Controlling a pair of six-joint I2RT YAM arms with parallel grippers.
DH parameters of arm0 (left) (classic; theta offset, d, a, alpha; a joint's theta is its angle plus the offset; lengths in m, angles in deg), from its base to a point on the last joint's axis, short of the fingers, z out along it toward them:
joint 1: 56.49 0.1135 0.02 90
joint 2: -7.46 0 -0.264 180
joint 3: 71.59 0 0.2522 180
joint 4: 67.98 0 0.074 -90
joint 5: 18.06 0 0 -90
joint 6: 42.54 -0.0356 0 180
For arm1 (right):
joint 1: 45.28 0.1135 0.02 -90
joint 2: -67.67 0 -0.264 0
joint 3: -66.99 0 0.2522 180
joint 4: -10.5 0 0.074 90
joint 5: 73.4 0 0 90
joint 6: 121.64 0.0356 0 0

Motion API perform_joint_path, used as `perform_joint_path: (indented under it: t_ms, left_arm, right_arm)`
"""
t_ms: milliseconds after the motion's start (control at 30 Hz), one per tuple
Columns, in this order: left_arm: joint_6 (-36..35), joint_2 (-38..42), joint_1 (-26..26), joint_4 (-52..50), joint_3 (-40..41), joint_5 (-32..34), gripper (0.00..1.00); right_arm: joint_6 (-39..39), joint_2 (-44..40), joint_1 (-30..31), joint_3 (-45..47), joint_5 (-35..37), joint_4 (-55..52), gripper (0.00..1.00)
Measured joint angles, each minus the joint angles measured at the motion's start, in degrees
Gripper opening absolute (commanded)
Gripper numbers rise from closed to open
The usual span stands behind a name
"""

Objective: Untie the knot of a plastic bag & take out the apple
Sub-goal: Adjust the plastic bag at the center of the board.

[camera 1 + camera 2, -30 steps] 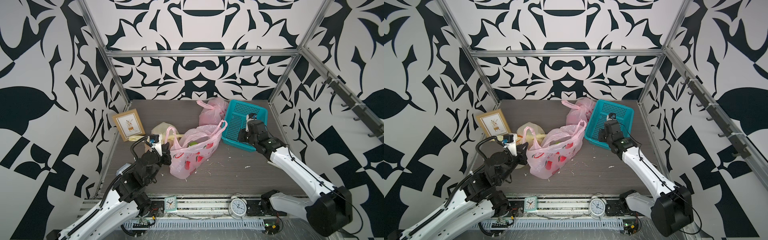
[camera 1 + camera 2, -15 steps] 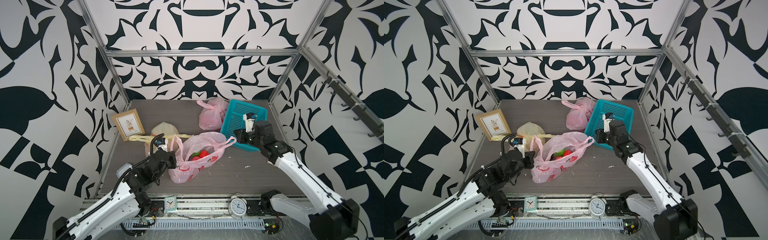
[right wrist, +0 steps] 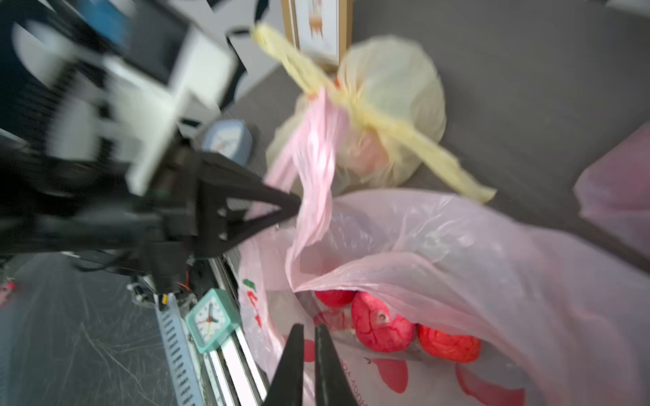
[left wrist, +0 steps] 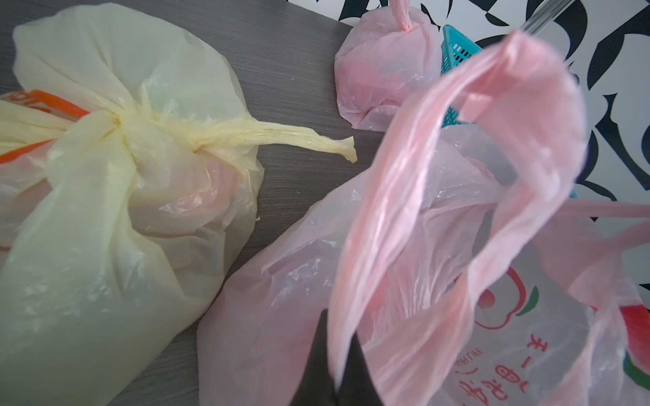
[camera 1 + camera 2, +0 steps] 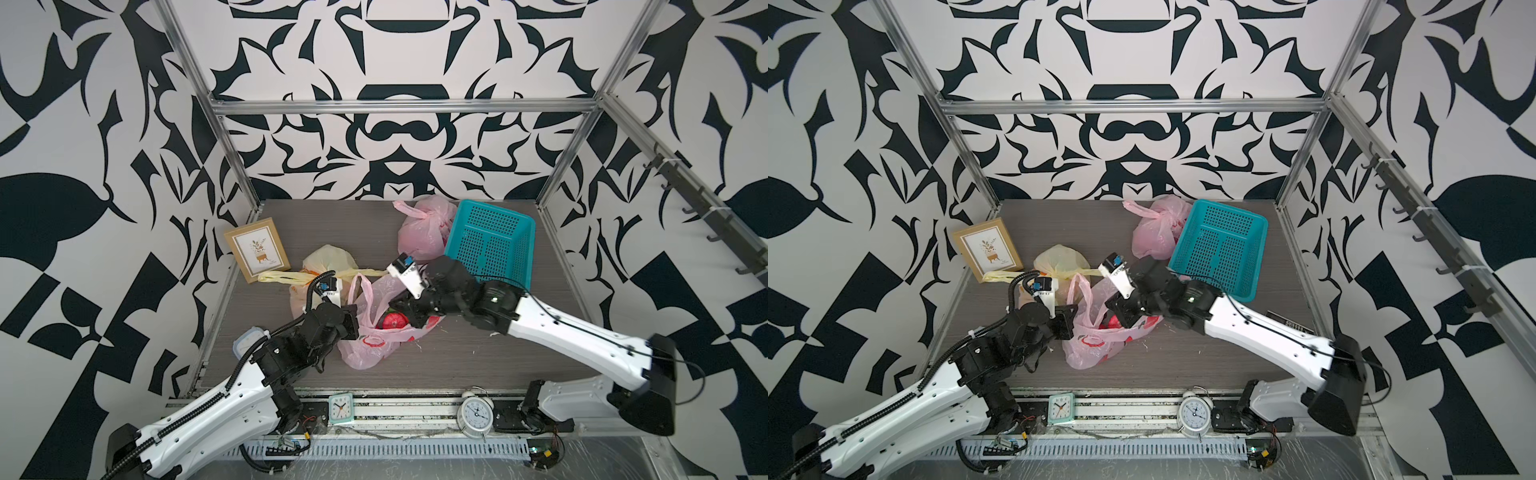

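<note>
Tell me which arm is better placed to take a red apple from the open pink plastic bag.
Right. The right gripper, empty, hangs at the mouth of the pink plastic bag, beside the red apples; the left gripper is shut on the bag's handle, holding it up.

My booth: black-and-white patterned walls (image 5: 395, 50) all round me.
Aluminium frame (image 5: 399, 109) at the corners, grey wood-grain table (image 5: 478, 357) under me, a hook rail (image 5: 702, 208) on the right wall, even bright light.
</note>
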Motion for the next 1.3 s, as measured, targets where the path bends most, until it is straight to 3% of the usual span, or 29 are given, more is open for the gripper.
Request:
perform_joint_path:
  t_ms: [133,433,533,667,767,1067,1300]
  left_arm:
    - [-0.1,0.9,0.0,-1.8,-0.2,1.3,0.00]
    - [0.6,3.1,0.0,-9.7,-1.3,4.4,0.00]
    - [1.9,3.2,0.0,-12.5,-1.3,4.9,0.19]
    - [3.9,3.9,0.0,-16.9,-1.4,5.5,0.62]
    - [3.1,4.3,0.0,-20.0,-3.3,5.7,0.75]
    - [-9.0,3.0,0.0,-19.0,-15.7,5.0,0.78]
    - [-20.9,-5.0,-1.4,-13.7,-24.5,-3.6,0.78]
  right_arm:
    - [3.8,5.8,2.1,3.2,3.7,-3.1,0.09]
    - [11.4,4.9,2.5,9.9,10.9,-7.7,0.08]
    - [12.9,5.6,2.5,10.5,14.5,-9.0,0.08]
    - [14.1,7.4,2.3,10.7,19.1,-8.9,0.08]
    - [14.0,7.6,1.9,10.6,20.7,-7.6,0.08]
    - [12.2,5.4,1.1,7.5,21.7,-0.8,0.09]
    - [11.6,3.0,-0.7,7.5,16.2,6.1,0.09]
